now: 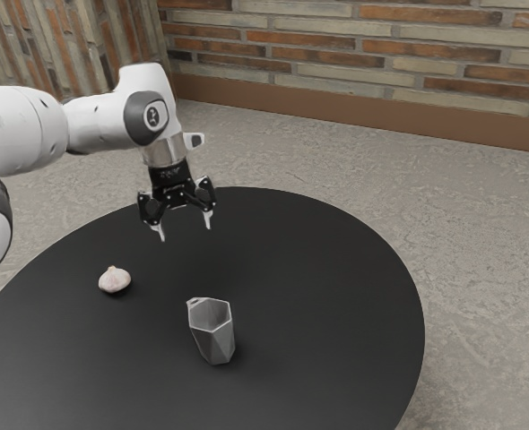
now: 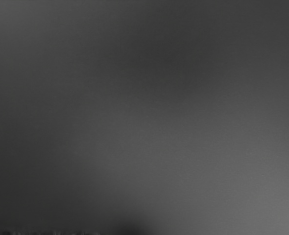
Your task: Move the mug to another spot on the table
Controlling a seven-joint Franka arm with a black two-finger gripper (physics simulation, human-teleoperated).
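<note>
The end effector (image 1: pixel 185 227) hangs empty, its 2 fingers spread, above the black table (image 1: pixel 336 269) and well apart from the mug (image 1: pixel 212 331). The mug stands upright nearer the camera. Faceted and grey, it looks rigid, light and likely slick, so pinching 1 wall at the rim seems safest.

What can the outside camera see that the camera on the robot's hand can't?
The exterior view has the things: the grey mug, a garlic bulb, the open gripper hanging empty above the black table, and a brick wall behind. The wrist view gives a close look at a plain dark surface. Shared by both: that dark surface is most likely the same table.
</note>
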